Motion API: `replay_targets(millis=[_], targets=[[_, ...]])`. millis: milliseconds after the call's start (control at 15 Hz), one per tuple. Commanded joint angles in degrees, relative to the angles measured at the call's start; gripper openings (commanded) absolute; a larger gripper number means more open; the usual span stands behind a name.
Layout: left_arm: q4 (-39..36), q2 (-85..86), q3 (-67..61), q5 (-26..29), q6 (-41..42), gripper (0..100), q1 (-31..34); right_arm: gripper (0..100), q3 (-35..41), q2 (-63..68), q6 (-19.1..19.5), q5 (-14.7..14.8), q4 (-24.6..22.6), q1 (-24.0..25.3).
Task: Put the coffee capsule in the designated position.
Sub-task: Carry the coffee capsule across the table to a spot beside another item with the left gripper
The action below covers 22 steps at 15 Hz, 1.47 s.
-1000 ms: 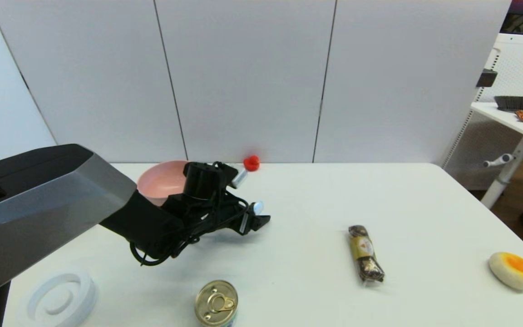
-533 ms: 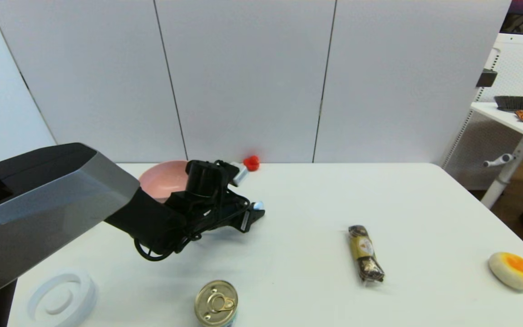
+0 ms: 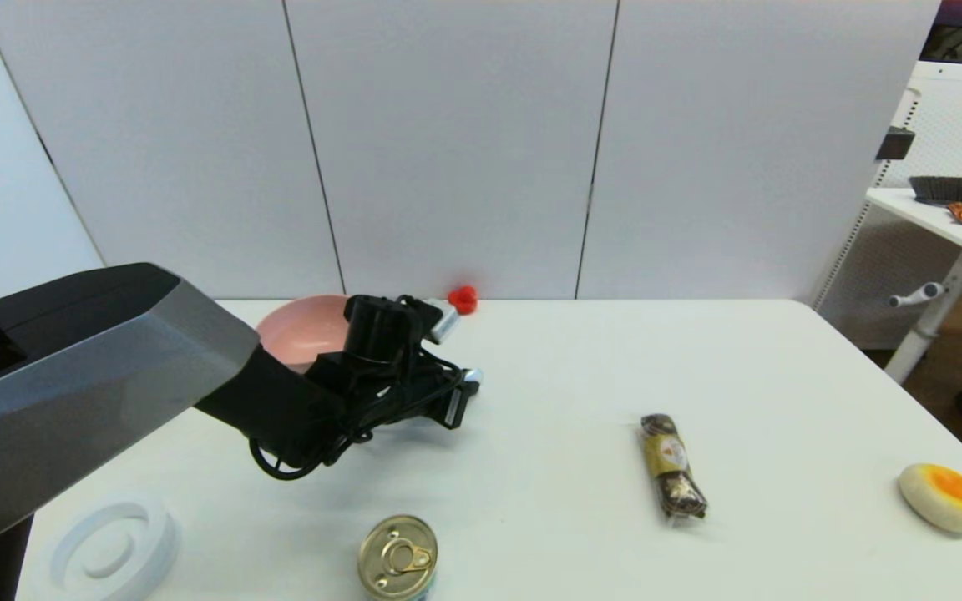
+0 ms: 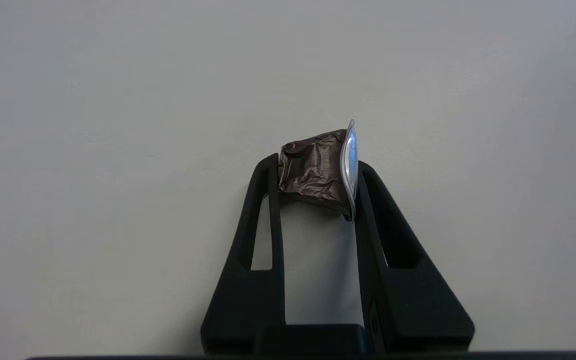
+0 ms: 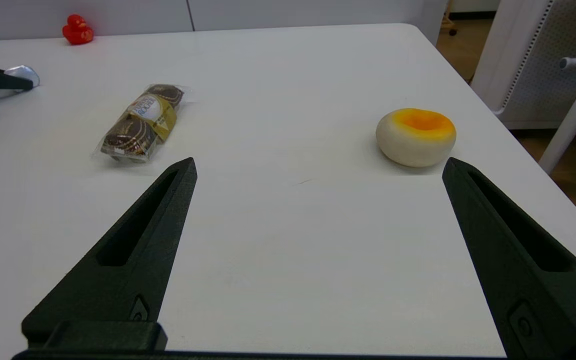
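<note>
The coffee capsule (image 4: 318, 170), dark and crumpled with a pale silver foil face, is pinched between the tips of my left gripper (image 4: 315, 172), which is shut on it just above the white table. In the head view the capsule (image 3: 472, 377) shows as a small silver glint at the left gripper (image 3: 463, 392), to the right of the pink bowl (image 3: 301, 330). The right wrist view catches the capsule (image 5: 22, 74) far off. My right gripper (image 5: 318, 162) stands wide open over the table's right side, holding nothing.
A red lump (image 3: 463, 299) sits by the back wall. A gold-lidded tin can (image 3: 397, 558) and a white ring (image 3: 109, 551) lie near the front. A chocolate pack (image 3: 671, 467) and a yellow-topped round piece (image 3: 943, 497) lie to the right.
The left gripper has closed on the capsule, barely moving from its place. Everything else on the table stays put.
</note>
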<state>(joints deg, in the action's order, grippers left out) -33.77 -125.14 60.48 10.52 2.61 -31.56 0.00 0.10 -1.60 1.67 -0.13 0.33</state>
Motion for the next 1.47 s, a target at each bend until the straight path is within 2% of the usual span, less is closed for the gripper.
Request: replay_targets(millis=[67,400,667,733,933,1200,1333,1467], targets=[[-0.1,0.9,-0.2,0.1,0.0,0,0.0,100,0.0,0.1,-0.1,0.0,0.0,0.0],[5.1,11.4,0.3,-0.1,0.3,0,0.1,100,0.0,0.1,-0.1,0.0,0.0,0.0],[10.0,20.1,0.4,-0.3,0.4,0,3.3,100,0.0,0.1,-0.1,0.0,0.0,0.0],[10.9,22.0,0.7,-0.2,0.7,0,5.3,100,0.0,0.1,-0.1,0.0,0.0,-0.1],[15.0,25.5,5.0,-0.3,6.4,0,17.1,100,0.0,0.1,-0.1,0.0,0.0,0.0],[18.3,25.9,6.4,0.1,6.6,0,31.7,100,0.0,0.1,-0.1,0.0,0.0,0.0],[22.3,25.3,6.1,0.1,6.6,0,35.8,100,0.0,0.1,-0.1,0.0,0.0,-0.1],[23.0,25.1,4.6,0.1,6.6,0,38.4,100,0.0,0.1,-0.1,0.0,0.0,0.0]])
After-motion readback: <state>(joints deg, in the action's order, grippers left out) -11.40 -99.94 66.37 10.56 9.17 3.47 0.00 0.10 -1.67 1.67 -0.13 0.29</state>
